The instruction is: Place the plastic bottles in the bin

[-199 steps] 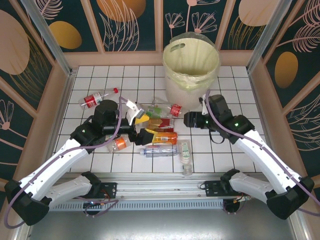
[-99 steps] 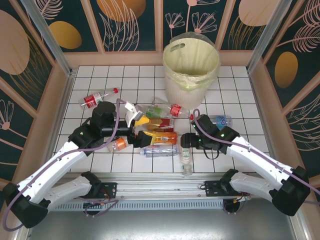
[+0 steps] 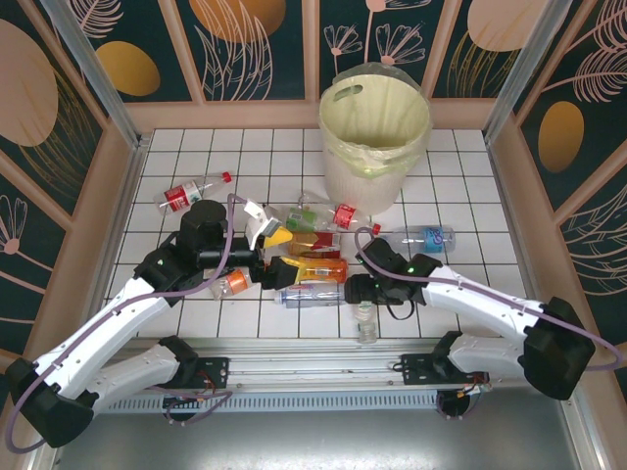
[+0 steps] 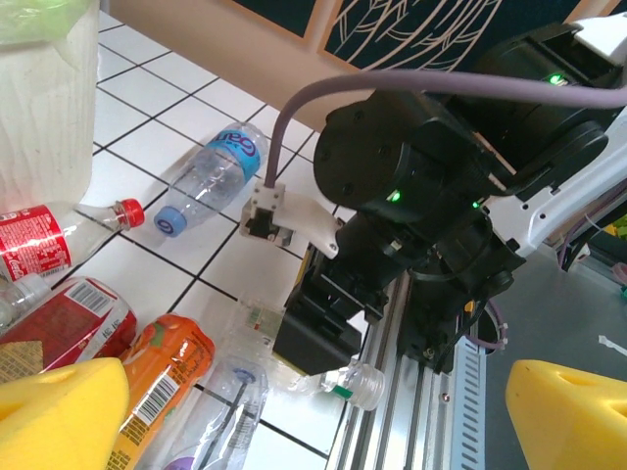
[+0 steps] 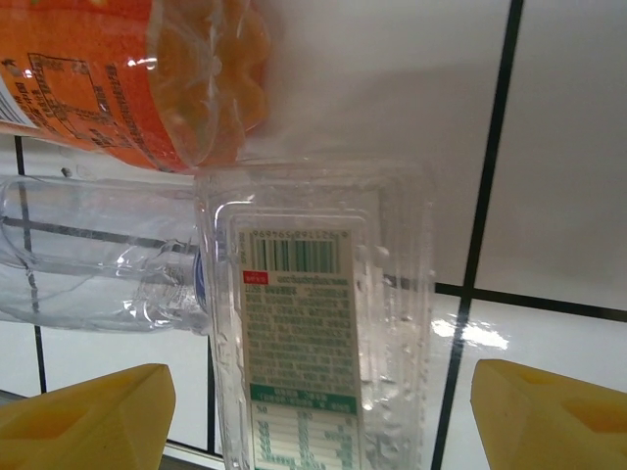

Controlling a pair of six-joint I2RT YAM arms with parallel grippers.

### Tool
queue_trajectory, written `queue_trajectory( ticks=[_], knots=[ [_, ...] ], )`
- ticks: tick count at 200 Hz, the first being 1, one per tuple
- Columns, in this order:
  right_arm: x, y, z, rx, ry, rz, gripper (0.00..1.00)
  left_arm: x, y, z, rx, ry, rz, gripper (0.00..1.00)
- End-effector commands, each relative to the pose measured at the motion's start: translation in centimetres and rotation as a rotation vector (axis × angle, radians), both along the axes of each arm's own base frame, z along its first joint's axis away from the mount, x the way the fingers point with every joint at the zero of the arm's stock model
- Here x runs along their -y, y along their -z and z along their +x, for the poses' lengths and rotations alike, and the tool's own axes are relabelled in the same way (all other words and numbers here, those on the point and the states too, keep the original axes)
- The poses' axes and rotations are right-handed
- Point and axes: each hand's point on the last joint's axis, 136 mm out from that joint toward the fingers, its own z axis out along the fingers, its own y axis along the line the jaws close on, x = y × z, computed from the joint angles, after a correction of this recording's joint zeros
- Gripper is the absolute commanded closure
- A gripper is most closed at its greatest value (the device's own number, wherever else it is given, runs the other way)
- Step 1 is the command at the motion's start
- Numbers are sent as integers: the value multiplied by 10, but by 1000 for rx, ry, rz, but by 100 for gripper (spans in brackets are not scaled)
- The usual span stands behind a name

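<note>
the right arm (image 3: 470, 294) is covering most of the clear bottle (image 3: 366, 321) in the top view, leaving neck and cap showing. in the right wrist view the lower edge is cutting it off, and the print on its label (image 5: 299, 333) is coming out too small to read.

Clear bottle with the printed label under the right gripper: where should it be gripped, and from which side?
Grip the clear bottle across its labelled body, coming straight down: it lies flat on the tiles, wide face up. Stay off the crowded end beside the orange bottle.
</note>
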Motion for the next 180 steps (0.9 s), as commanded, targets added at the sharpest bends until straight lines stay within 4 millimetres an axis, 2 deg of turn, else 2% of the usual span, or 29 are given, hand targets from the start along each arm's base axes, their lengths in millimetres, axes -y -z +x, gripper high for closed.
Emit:
queue_trajectory(
  ticks=[1,141,180],
  knots=[
    [-3,7,3,14,19,6,20,1,-7,-2,22,5,-27,2],
    [10,43,16,21,37,-156,25,3,-3,1,14,3,-19,1],
    [9,44,19,32,26,-164,34,3,-1,2,9,1,-18,1]
  ],
)
